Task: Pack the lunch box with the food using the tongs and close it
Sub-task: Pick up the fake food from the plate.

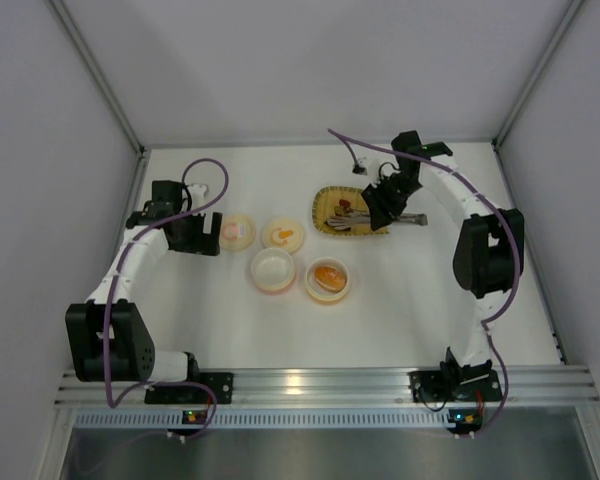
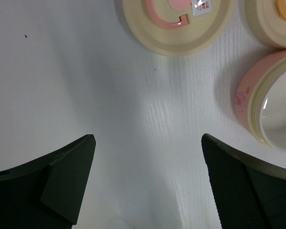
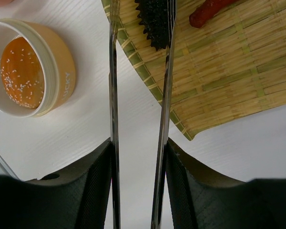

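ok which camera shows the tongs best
Right wrist: both thin arms of the tongs run up between the right gripper fingers and over the tray edge. Top external shows them small, partly hidden under that gripper; left wrist shows none of them.

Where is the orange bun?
In the top view, the orange bun sits inside the orange bowl mid-table, just right of the empty pink bowl.

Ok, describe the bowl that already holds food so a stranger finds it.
On the white table, find the green-rimmed woven tray. Just on its near side stands an orange-walled bowl. Unlike the empty pink bowl to its left, it holds an orange, sesame-speckled bun.
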Robot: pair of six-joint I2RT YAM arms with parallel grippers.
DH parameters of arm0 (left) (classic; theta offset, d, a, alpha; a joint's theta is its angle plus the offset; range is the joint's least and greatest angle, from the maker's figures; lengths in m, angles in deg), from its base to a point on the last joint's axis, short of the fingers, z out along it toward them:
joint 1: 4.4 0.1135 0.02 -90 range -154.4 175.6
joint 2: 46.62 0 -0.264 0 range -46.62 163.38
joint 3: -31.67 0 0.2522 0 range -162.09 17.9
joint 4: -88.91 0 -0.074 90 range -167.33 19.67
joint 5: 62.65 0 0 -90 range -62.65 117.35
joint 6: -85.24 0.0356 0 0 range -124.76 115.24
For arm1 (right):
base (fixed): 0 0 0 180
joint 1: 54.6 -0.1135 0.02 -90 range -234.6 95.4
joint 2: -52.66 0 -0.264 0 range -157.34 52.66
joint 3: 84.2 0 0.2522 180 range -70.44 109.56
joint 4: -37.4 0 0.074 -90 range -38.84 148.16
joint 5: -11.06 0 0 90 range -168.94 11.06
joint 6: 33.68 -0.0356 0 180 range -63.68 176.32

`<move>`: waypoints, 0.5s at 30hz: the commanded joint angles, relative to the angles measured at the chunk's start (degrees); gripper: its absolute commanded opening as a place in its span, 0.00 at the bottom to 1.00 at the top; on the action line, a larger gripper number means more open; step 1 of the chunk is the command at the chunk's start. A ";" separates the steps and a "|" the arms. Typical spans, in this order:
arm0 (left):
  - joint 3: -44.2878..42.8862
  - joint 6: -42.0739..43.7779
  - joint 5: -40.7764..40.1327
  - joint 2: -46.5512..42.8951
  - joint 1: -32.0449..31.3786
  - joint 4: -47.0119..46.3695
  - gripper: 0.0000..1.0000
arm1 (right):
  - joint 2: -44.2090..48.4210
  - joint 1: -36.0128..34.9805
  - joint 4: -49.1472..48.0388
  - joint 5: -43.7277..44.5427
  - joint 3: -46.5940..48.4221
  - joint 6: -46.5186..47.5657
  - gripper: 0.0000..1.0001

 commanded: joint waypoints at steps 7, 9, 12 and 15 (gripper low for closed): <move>1.29 0.38 -0.17 -0.18 -0.03 -1.51 0.98 | -1.44 1.50 0.61 -2.12 3.07 1.46 0.44; 1.20 0.47 -0.17 -0.18 -0.03 -1.51 0.98 | -1.79 1.76 0.61 -2.21 3.51 1.28 0.44; 1.38 0.38 -0.08 -0.18 -0.03 -1.69 0.98 | -1.71 2.20 0.25 -2.38 3.86 1.11 0.44; 1.64 0.21 0.01 -0.10 -0.03 -1.77 0.98 | -1.27 2.20 0.34 -2.21 4.30 1.11 0.44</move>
